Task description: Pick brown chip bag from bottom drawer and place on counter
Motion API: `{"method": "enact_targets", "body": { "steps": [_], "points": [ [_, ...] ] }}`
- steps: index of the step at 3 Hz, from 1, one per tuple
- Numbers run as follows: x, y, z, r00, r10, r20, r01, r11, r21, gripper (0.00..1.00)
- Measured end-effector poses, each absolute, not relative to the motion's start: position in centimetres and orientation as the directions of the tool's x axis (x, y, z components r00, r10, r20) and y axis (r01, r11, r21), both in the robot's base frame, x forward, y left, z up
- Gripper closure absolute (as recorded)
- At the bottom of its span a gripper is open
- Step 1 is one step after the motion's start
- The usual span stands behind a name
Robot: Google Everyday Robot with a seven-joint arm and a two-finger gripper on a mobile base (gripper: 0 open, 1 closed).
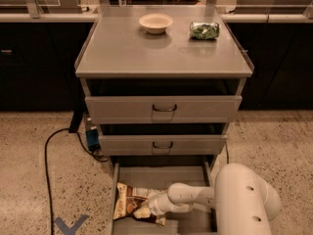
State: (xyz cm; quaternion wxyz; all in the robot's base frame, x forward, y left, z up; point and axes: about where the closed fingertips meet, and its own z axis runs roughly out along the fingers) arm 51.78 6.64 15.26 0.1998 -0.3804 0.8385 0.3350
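Note:
The brown chip bag (129, 201) lies wrinkled at the left side of the open bottom drawer (193, 177), low in the camera view. My gripper (152, 210) reaches in from the right on a white arm (234, 199) and sits over the middle of the bag, touching it. The bag rests on the drawer floor. The counter (146, 50), the grey cabinet top, is above.
A pale bowl (155, 22) and a green can on its side sit at the back of the counter. Two closed drawer fronts (164, 109) are above the open drawer. A black cable (47, 160) and blue floor tape (68, 225) lie left.

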Motion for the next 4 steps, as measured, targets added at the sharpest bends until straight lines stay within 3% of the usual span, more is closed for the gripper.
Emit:
{"method": "enact_targets", "body": {
  "steps": [1,3,4],
  "points": [
    [52.2,6.4,17.1,-0.629,-0.495,-0.599,-0.771,0.494,0.402,0.00],
    [52.9,4.9,22.7,-0.568,-0.547,-0.615,-0.794,0.562,0.233,0.00],
    [51.3,4.1,22.0,-0.565,-0.633,-0.529,-0.794,0.591,0.140,0.00]
  ]
}}
